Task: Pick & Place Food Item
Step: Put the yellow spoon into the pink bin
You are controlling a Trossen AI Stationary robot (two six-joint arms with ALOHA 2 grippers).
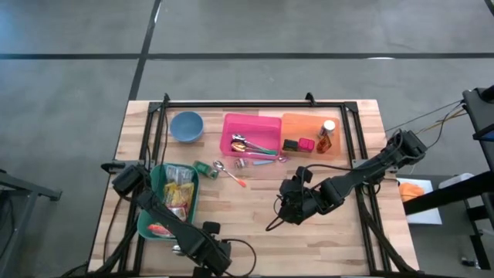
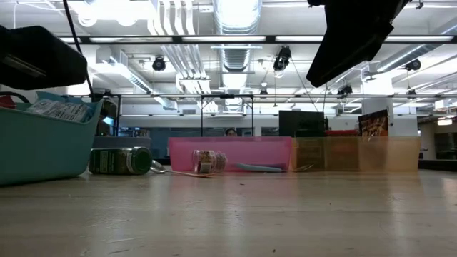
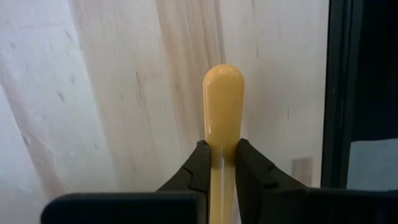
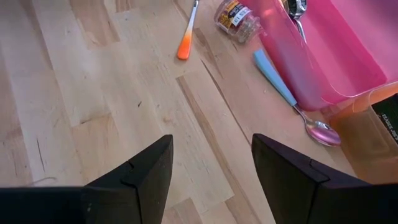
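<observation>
My left gripper hangs over the table's near edge, left of the middle, pointing down. It is shut on a smooth yellow rod-shaped item with a rounded end. My right gripper stands open above bare wood right of the middle, with nothing between its fingers. A teal basket with food packets rests on the table at the left. Of the yellow item, only its silver spoon bowl shows in the high view. My left gripper pinches the yellow item between its two fingers by its shaft, just behind the rounded end. The fingers point down from above and the item lies across them. Its rounded end sticks out sideways from between the fingers, over the wood.
At the back stand a blue bowl, a pink bin with cutlery and an orange bin with a bottle. A green can, a small jar and spoons lie before them. Black frame rails run along the table's sides.
</observation>
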